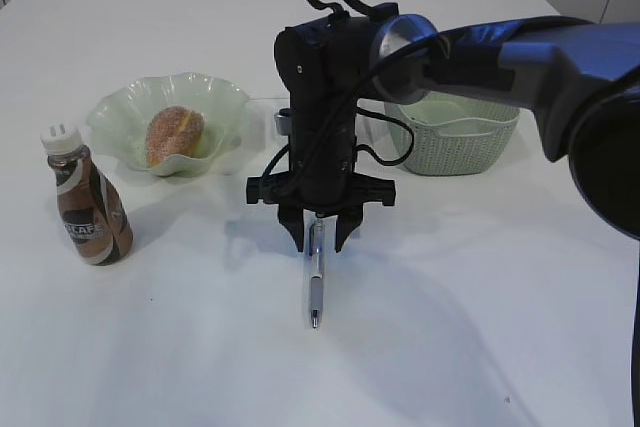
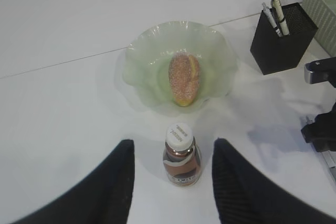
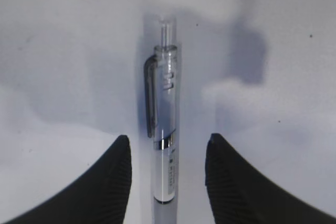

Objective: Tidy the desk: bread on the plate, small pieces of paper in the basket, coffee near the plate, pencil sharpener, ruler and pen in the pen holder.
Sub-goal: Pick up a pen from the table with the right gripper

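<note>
Desk (image 1: 480, 327): plain white, matte, flat; pen (image 1: 315, 282) lies flat near its middle, clear barrel, black band, translucent grey clip, tip toward the camera in the exterior view; print on the barrel too small to read.

Right gripper (image 1: 318, 239): black, arm reaching in from the right, wrist pointing straight down over the pen's clip end; fingers spread, one on each side of the barrel with gaps visible in the right wrist view, not pinching; cannot tell if the tips touch the desk.

Left gripper (image 2: 173, 182): black ribbed fingers (image 2: 113, 187) spread, holding nothing; looks down on the coffee (image 2: 181, 156) between them.

Coffee: small plastic bottle, brown/white swirl label, white cap, upright at desk left, near the plate (image 1: 110, 112); label shows something like "CAF", rest unreadable.

Plate: pale green translucent glass, wavy ruffled rim; bread (image 1: 175, 135) sits in it, oval, golden-brown, sugar-dusted.

Pen holder (image 2: 278, 40): square black mesh cup, right of the plate in the left wrist view, upright, a few white sticks standing in it, not identifiable.

Basket (image 1: 455, 137): sage-green plastic tub, woven-look sides, behind the right arm, just beside the pen holder; contents hidden.
</note>
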